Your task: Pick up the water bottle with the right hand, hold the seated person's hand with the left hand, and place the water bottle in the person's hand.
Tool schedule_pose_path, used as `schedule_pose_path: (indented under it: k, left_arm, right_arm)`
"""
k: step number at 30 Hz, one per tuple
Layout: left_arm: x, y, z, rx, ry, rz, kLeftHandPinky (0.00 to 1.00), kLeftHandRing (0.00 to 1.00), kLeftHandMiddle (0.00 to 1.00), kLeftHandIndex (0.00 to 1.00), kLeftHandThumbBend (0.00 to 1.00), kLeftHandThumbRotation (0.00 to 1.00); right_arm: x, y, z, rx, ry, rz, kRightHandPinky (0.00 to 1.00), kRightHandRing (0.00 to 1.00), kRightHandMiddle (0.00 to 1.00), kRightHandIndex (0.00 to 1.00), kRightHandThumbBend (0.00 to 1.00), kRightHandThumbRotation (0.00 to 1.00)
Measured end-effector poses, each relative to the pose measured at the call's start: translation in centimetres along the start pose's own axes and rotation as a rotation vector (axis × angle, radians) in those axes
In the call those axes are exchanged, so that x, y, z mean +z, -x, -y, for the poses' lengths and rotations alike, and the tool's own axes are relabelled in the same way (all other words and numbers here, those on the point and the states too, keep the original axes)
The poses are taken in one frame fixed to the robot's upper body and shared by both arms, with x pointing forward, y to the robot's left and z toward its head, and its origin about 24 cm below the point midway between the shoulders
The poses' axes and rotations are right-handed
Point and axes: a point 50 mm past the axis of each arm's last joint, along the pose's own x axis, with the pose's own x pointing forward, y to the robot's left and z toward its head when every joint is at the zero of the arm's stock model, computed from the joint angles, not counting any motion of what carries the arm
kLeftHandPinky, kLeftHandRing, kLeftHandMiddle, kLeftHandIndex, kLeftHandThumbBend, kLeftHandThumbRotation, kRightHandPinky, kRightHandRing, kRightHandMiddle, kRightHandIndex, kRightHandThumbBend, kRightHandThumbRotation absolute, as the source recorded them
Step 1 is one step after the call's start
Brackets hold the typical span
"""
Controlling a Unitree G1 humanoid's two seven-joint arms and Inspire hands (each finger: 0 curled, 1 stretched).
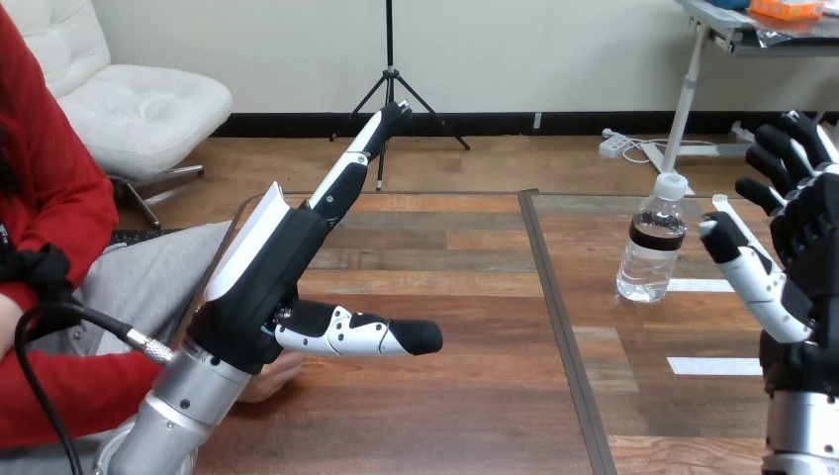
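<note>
On the table, water bottle upright near right hand, beside tape strips.

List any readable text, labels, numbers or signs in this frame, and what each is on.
No text can be read in this frame.
On the water bottle, the dark label band: any print is too small to read.
On the table, the white tape strips: blank, no marks.
On the left hand and right hand: no lettering visible.
</note>
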Motion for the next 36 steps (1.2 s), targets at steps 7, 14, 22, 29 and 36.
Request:
schedule_pose_path:
  k: [7, 14, 22, 29, 36]
  left_arm:
    - [0.0, 0.0, 0.0, 0.002, 0.0, 0.0, 1.0, 1.0, 1.0, 1.0, 1.0, 0.55]
    - [0.0, 0.0, 0.0, 0.004, -0.002, 0.0, 1.0, 1.0, 1.0, 1.0, 1.0, 0.56]
    - [0.0, 0.0, 0.0, 0.006, -0.001, 0.0, 1.0, 1.0, 1.0, 1.0, 1.0, 0.56]
    - [0.0, 0.0, 0.1, 0.007, 0.001, 0.001, 1.0, 1.0, 1.0, 1.0, 1.0, 0.56]
    - [0.0, 0.0, 0.1, 0.008, 0.001, 0.0, 1.0, 1.0, 1.0, 1.0, 1.0, 0.56]
  right_arm:
    - [-0.5, -0.4, 0.2, 0.004, 0.018, -0.027, 0.85, 0.89, 0.86, 0.9, 1.0, 0.5]
    - [-1.0, -0.8, 0.4, 0.017, 0.054, -0.046, 0.87, 0.89, 0.86, 0.9, 1.0, 0.49]
    - [-1.2, -1.5, 0.7, 0.032, 0.081, -0.059, 0.88, 0.9, 0.87, 0.89, 1.0, 0.49]
    - [-1.4, -2.5, 1.0, 0.056, 0.115, -0.063, 0.91, 0.91, 0.87, 0.89, 1.0, 0.5]
    - [-1.3, -4.0, 1.3, 0.094, 0.163, -0.07, 0.93, 0.91, 0.87, 0.89, 1.0, 0.5]
